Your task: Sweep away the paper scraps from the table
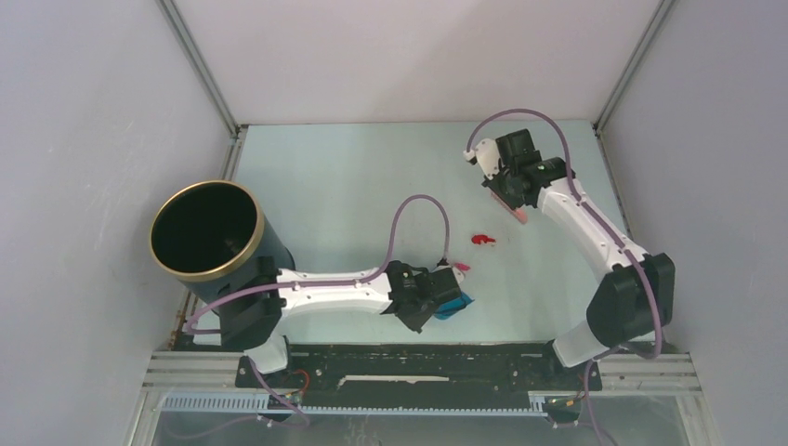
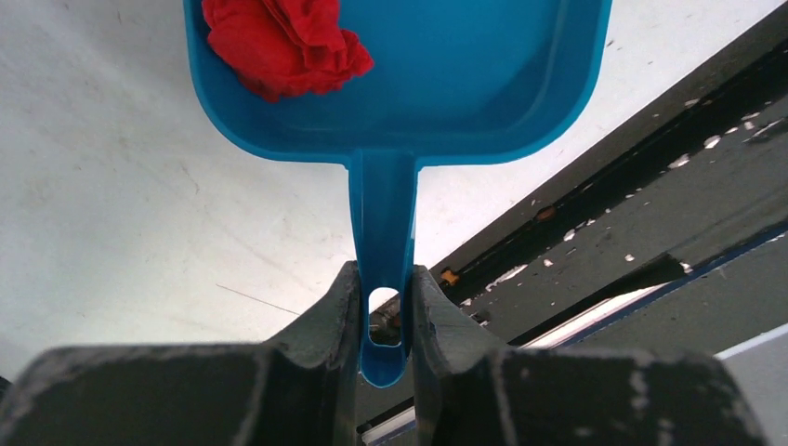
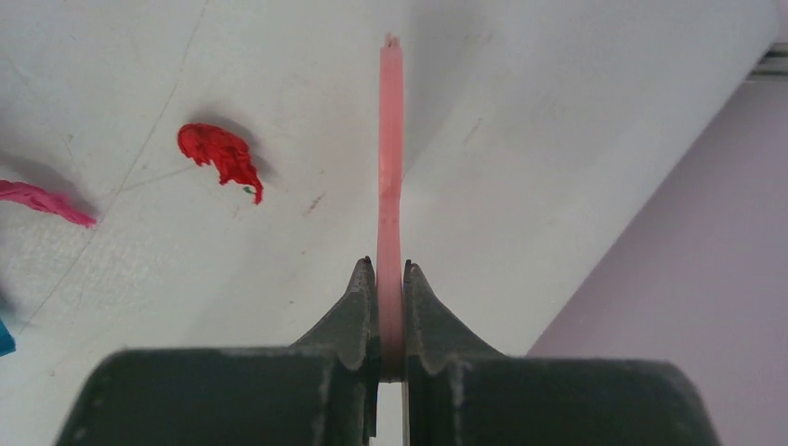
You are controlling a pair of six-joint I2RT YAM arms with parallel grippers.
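Scraps of crumpled paper show in 3 places. 1 ragged red paper scrap [image 1: 482, 241] lies centre right in the top view on the flat, pale mint-green table [image 1: 353, 177], its long axis running left to right across the frame. 1 thin magenta-pink paper strip [image 1: 460, 268] lies just below and left of it. The 3rd, a puffy red paper wad [image 2: 283, 42], sits at the upper left of the left wrist view inside the smooth blue plastic dustpan [image 2: 465, 84].

We see the left gripper [image 2: 383, 311] pinched partway in on the dustpan's slim handle, which points straight down the frame toward the camera. The right gripper [image 3: 390, 302] has its jaws nearly together on a flat pink hand brush [image 3: 391, 167], which is seen edge-on and runs straight up the frame. A glossy dark teal-blue cylindrical bin with a gold rim [image 1: 204, 232] stands at the left of the top view.
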